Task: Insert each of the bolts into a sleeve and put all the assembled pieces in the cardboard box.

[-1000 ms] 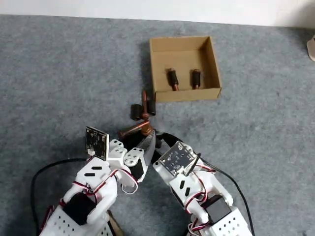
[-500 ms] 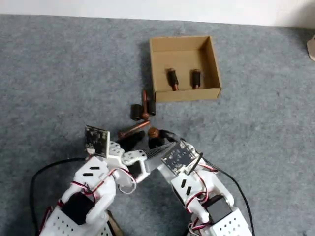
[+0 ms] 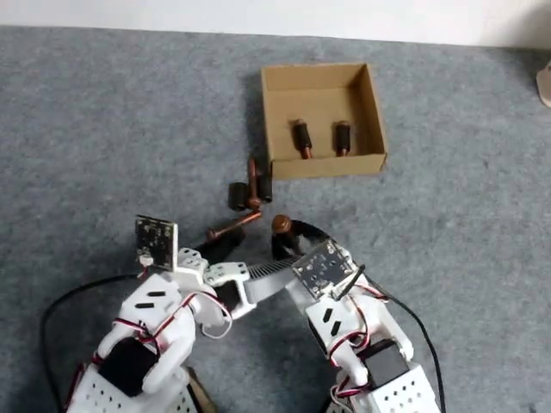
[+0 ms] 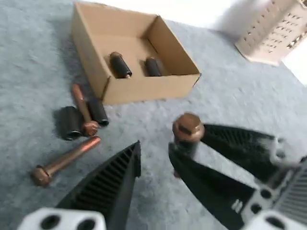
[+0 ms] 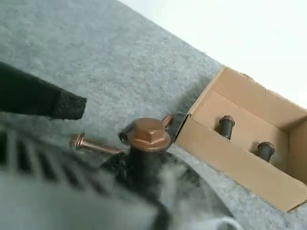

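Note:
My right gripper (image 3: 287, 239) is shut on a black sleeve with a copper bolt (image 3: 281, 226) standing upright in it, held above the carpet short of the cardboard box (image 3: 323, 164). The bolt head (image 5: 149, 133) shows close up in the right wrist view. Beside it, my left gripper (image 3: 255, 258) is wide open and holds nothing; its fingers (image 4: 112, 179) flank the held piece (image 4: 187, 130) without touching it. A loose bolt (image 3: 232, 225) lies on the carpet. A loose sleeve (image 3: 238, 195), a second bolt (image 3: 253, 182) and another sleeve (image 3: 266, 182) lie near the box's front corner. Two assembled pieces (image 3: 302, 138) (image 3: 343, 136) lie inside the box.
Grey carpet covers the table, with free room left and right of the box. A beige perforated object (image 3: 544, 84) sits at the far right edge. Black cables trail behind both arm bases (image 3: 77, 297).
My left gripper let go of the bolt-and-sleeve piece and opened wide. The right gripper kept the piece and carried it slightly right, toward the box.

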Controlling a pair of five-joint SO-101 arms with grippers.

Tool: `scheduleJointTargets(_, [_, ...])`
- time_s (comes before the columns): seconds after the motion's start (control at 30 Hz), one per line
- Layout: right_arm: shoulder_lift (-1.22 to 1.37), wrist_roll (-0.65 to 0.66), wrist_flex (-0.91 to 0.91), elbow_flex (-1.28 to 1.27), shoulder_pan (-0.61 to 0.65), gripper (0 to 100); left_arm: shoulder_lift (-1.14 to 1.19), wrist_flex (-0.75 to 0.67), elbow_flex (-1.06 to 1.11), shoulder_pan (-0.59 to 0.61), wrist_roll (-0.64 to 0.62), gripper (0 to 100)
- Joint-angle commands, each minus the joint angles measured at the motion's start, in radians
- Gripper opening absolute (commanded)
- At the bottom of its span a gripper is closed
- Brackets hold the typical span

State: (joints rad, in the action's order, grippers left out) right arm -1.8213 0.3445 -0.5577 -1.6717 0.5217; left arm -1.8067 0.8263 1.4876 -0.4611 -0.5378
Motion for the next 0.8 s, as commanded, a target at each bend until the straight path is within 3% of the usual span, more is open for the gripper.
scheduleJointTargets(0.0, [-0.016, -0.017, -0.036, -0.038, -0.018, 0.4, 0.002, 0.002, -0.056, 0.030, -0.012, 45])
scheduleJointTargets(0.23, [-0.016, -0.068, -0.159, 0.090, -0.021, 0.4, 0.002, 0.020, -0.059, 0.033, -0.009, 45])
scheduleJointTargets(0.47, [-0.015, -0.063, -0.171, 0.107, -0.048, 0.4, 0.002, 0.025, -0.058, 0.130, -0.009, 45])
scheduleJointTargets(0.67, [-0.015, -0.061, -0.171, 0.143, -0.116, 0.4, -0.001, 0.107, -0.059, 0.208, -0.009, 45])
scheduleJointTargets(0.77, [-0.015, -0.061, -0.170, 0.143, -0.120, 0.4, -0.007, 0.138, -0.059, 0.237, -0.009, 39])
